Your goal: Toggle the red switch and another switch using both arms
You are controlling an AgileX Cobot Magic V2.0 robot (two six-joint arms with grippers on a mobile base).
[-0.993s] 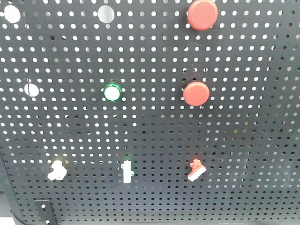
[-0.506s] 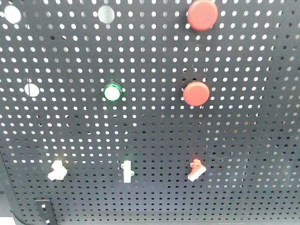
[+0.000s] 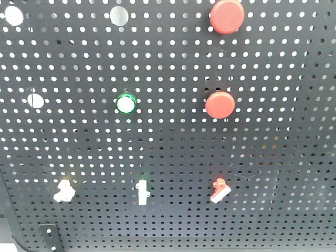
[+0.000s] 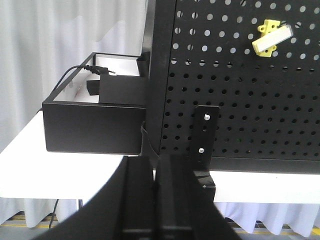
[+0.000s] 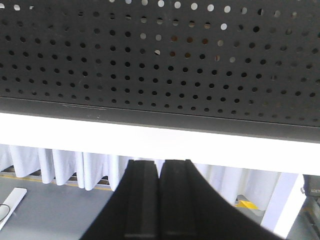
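Left pincer [image 4: 155, 200] pressed closed, empty, yellow switch [image 4: 271, 38] up and right; right pincer [image 5: 159, 200] closed too, below the pegboard [image 5: 160, 65]. Red switch [image 3: 220, 190] unreached.

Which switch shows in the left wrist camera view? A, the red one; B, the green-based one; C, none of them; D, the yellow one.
D: the yellow switch sits at the upper right of the pegboard in that view, above the shut left claw, and no other switch is in the picture.
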